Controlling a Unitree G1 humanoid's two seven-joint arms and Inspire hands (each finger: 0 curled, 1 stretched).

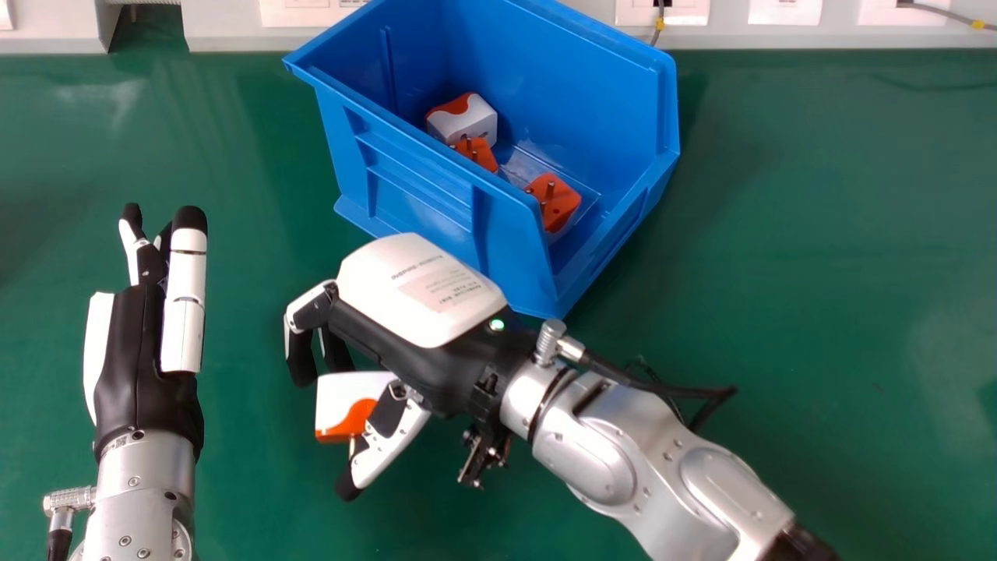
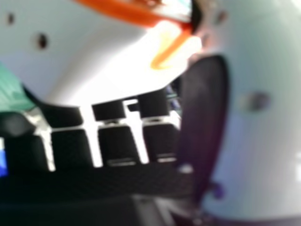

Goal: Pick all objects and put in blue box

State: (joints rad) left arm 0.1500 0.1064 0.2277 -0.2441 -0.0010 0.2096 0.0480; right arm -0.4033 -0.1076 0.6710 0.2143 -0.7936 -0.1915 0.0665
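- Evidently, three adapters (image 1: 463, 123) lie inside the blue box (image 1: 405, 204), the completed portion.
- Remaining in view: one white-and-orange adapter (image 1: 339, 392), outside the box, between curled fingers and thumb of the right hand (image 1: 420, 292); firmness undetermined.
- Left hand (image 1: 139, 366): extended, empty.

The box (image 1: 413, 195) stands on the far middle of the table (image 1: 818, 234), before the wall (image 1: 724, 35). In it lie three adapters: one far left (image 1: 467, 121), one just nearer (image 1: 481, 153), one farther right and near (image 1: 557, 199). A fourth adapter (image 1: 335, 397) is near-left of the box, between the right hand's (image 1: 420, 288) thumb and fingers; the left hand (image 1: 140, 351) is farther left.
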